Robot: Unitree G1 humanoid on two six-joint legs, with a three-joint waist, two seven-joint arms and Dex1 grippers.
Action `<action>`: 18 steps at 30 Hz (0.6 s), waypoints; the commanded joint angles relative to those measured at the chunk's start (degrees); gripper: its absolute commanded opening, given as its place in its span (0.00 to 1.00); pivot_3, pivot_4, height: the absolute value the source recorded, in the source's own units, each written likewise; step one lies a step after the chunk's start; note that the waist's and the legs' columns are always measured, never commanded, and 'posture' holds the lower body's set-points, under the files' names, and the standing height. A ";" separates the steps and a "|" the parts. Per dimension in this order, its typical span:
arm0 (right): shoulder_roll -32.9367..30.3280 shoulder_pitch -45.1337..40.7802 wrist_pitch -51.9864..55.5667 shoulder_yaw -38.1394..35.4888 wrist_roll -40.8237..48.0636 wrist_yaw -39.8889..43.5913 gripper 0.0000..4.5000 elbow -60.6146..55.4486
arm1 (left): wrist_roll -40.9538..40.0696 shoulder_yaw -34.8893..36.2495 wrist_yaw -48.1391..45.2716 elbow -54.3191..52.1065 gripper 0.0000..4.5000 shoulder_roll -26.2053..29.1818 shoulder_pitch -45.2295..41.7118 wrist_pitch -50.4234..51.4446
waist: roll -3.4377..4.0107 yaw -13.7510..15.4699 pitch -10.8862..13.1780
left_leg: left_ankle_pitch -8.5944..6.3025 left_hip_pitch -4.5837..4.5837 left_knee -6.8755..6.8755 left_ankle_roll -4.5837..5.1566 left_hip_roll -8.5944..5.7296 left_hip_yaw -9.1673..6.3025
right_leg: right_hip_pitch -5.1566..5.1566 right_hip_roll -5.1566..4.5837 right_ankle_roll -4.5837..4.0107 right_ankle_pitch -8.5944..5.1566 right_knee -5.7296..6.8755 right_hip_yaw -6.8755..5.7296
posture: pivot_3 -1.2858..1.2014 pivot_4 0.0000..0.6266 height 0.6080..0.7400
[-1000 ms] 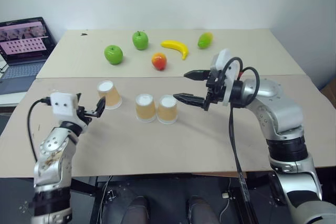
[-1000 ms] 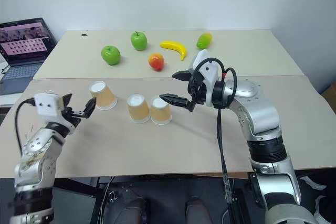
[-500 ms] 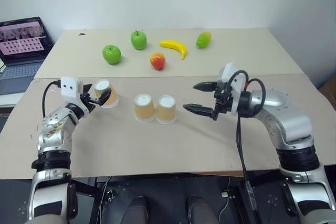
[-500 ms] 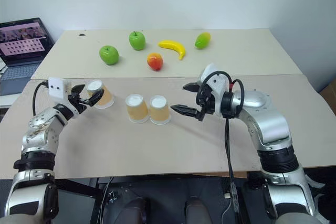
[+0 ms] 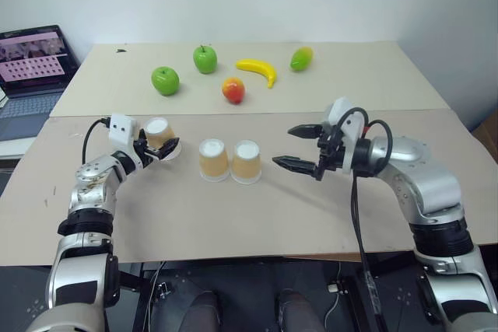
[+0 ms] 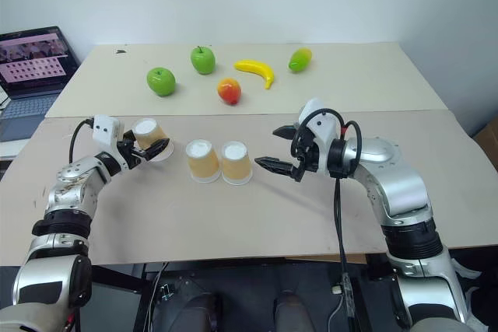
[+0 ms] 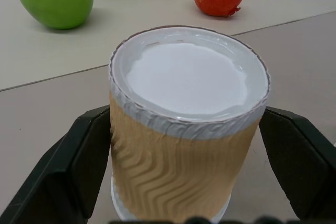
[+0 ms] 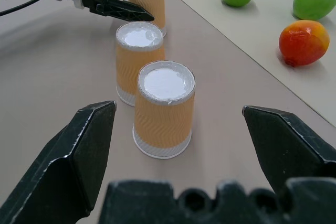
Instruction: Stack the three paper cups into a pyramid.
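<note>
Head view: left hand (image 5: 159, 148) fingers around the left cup (image 5: 160, 137), not clearly clamped; two cups (image 5: 230, 161) side by side mid-counter (image 5: 233, 215). Right hand (image 5: 303, 148) open, near the pair, bare counter between.
Left wrist: cup (image 7: 186, 129) between the fingers (image 7: 79, 166), left finger touching, small gap at right.
Right wrist: nearest cup (image 8: 164, 109) just ahead of the wide-open hand; fruit (image 8: 303, 42) well apart.

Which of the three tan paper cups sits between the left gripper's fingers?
The tan paper cup standing apart on the left; the left gripper straddles it, while the other two cups sit side by side mid-table.
</note>
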 commanded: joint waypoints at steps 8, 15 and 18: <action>0.85 -0.10 -2.47 0.25 -0.16 -0.65 1.00 -0.14 | -0.36 0.36 -0.35 -3.79 0.61 0.17 -0.78 -1.25 | 0.00 0.00 0.00 | 0.00 0.00 0.01 0.00 0.00 0.00 | 0.00 0.00 0.00 0.00 0.01 0.00 | 0.52 0.24 0.94; 1.68 0.27 -3.32 1.15 -0.93 -1.26 1.00 0.98 | -1.72 -0.03 -2.42 -7.51 0.61 -0.23 -1.14 1.06 | 0.00 -0.04 0.00 | 0.00 -0.01 0.01 0.00 0.00 0.00 | 0.00 0.00 0.00 0.00 0.01 0.00 | 0.52 0.24 0.94; 2.10 0.51 -4.08 1.86 -1.50 -1.81 1.00 1.79 | -4.04 -0.13 -5.37 -10.79 0.61 -0.14 -2.00 4.82 | 0.00 -0.03 0.00 | 0.00 -0.01 0.02 0.00 0.00 -0.01 | 0.00 0.01 0.00 0.00 0.01 0.00 | 0.52 0.24 0.94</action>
